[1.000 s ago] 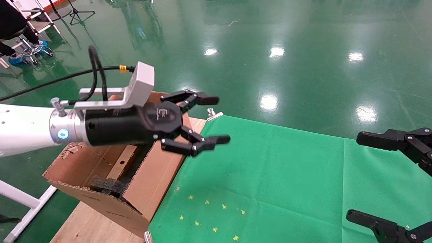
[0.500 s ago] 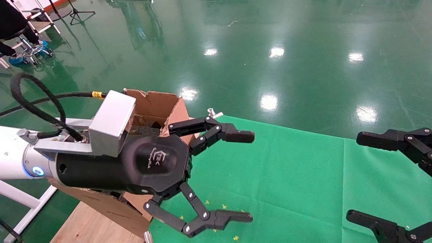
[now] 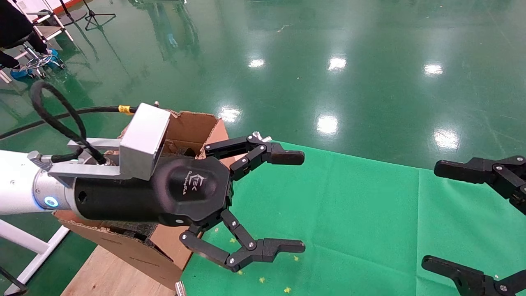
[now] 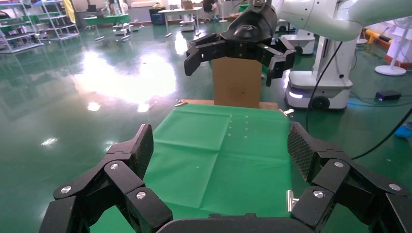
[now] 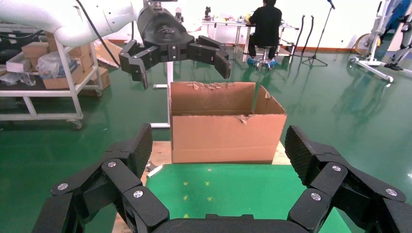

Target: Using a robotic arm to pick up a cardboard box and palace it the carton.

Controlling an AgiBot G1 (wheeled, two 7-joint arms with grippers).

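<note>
My left gripper (image 3: 302, 201), on the white robotic arm (image 3: 16, 185), hangs open and empty beside the carton (image 3: 123, 250), out over the green cloth's near-left part. The carton (image 5: 226, 138) is large, brown and has ragged flaps; the arm hides most of its inside. Seen from the right wrist, the left gripper (image 5: 182, 73) hovers above the carton's top. A plain brown cardboard box (image 4: 237, 90) with a faint round mark stands upright at the cloth's far right end, behind my right gripper (image 4: 231, 68). The right gripper (image 3: 431, 216) is open and empty at the right edge.
The green cloth (image 3: 349, 205) carries small yellow marks (image 3: 263, 279) and is held by metal clips (image 3: 259, 137). The carton rests on a wooden board (image 3: 102, 275). A white frame leg (image 3: 28, 246) stands at the left. A seated person (image 5: 265, 24) and shelving are far off.
The left gripper swung from above the carton out toward the cloth and nearer the head camera. The arm now hides the carton's inside. The right arm stayed put.
</note>
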